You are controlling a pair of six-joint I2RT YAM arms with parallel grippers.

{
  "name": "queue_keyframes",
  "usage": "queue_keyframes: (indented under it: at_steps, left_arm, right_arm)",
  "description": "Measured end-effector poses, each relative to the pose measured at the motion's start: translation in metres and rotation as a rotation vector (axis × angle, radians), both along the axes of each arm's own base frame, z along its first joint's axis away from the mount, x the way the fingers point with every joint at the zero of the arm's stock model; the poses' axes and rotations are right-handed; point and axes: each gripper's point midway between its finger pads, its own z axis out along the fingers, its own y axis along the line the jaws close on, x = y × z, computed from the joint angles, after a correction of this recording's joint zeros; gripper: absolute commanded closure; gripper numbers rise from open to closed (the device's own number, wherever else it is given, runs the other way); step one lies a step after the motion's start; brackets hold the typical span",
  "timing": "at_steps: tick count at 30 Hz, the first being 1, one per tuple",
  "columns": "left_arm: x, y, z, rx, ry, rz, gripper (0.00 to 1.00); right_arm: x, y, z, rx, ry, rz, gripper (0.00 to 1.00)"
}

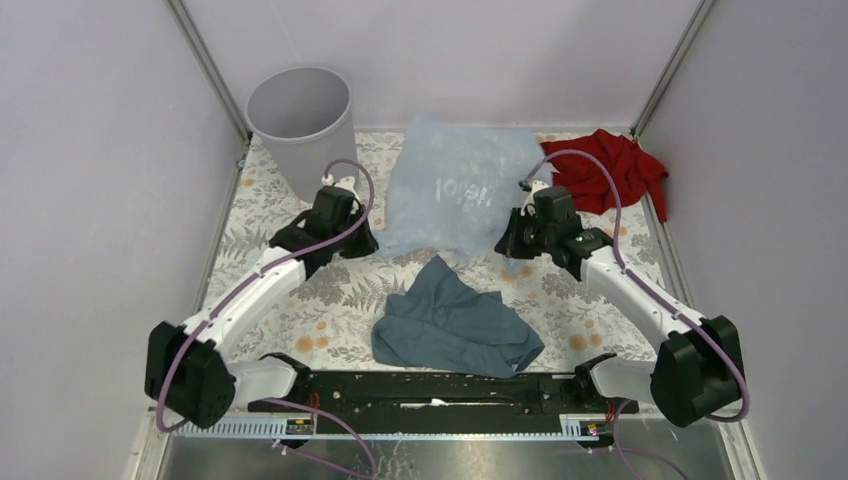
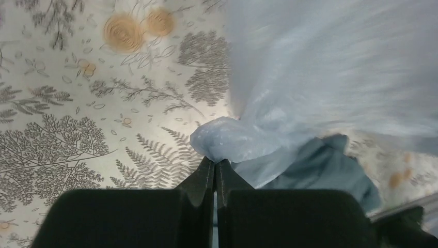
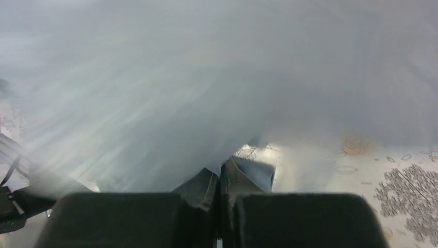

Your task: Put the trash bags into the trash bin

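L gripper (image 2: 215,164): jaws pressed together, a bunched corner of the trash bag (image 2: 243,139) pinched at the tips. R gripper (image 3: 219,178): jaws likewise closed, bag film caught between them, view blurred. 1 bag is counted, pale-blue, translucent, stretched between both grippers at far-centre of the table (image 1: 345,300), right of the trash bin (image 1: 300,115) and outside it. 1 bin, upright, far-left corner. 2 cloths: slate-blue cloth (image 1: 455,320) near the arm bases, red cloth (image 1: 612,170) far right. Surface is covered w/ a fern-and-flower print; plain pale walls on 3 sides. White lettering is seen on the bag, reversed, not legible.
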Motion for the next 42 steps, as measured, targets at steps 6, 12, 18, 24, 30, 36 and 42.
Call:
queue_keyframes:
  at_steps: [6, 12, 18, 24, 30, 36, 42]
  left_arm:
    - [0.015, -0.039, 0.214, -0.258, -0.411, -0.174, 1.00]
    - [-0.082, -0.019, 0.415, -0.571, -1.025, -0.330, 1.00]
    - [-0.022, -0.016, 0.268, -0.469, -0.675, -0.129, 1.00]
    - [-0.034, 0.003, 0.017, -0.190, 0.043, -0.015, 1.00]
    - [-0.029, -0.029, 0.164, -0.365, -0.302, -0.180, 1.00]
    - [-0.051, -0.079, 0.220, -0.478, -0.432, -0.344, 1.00]
    - [-0.026, -0.110, 0.184, -0.446, -0.318, -0.335, 1.00]
  right_arm:
    - [0.036, 0.021, 0.172, 0.128, -0.261, 0.033, 1.00]
    - [-0.022, 0.019, 0.360, 0.419, -0.785, 0.140, 1.00]
    - [0.000, 0.024, 0.207, 0.340, -0.471, 0.065, 1.00]
    - [-0.025, 0.018, 0.005, 0.152, 0.109, 0.018, 1.00]
    - [0.000, 0.036, 0.110, 0.222, -0.160, 0.130, 1.00]
    - [-0.012, 0.068, 0.155, 0.281, -0.285, 0.273, 0.88]
    - [-0.023, 0.096, 0.160, 0.319, -0.281, 0.375, 0.68]
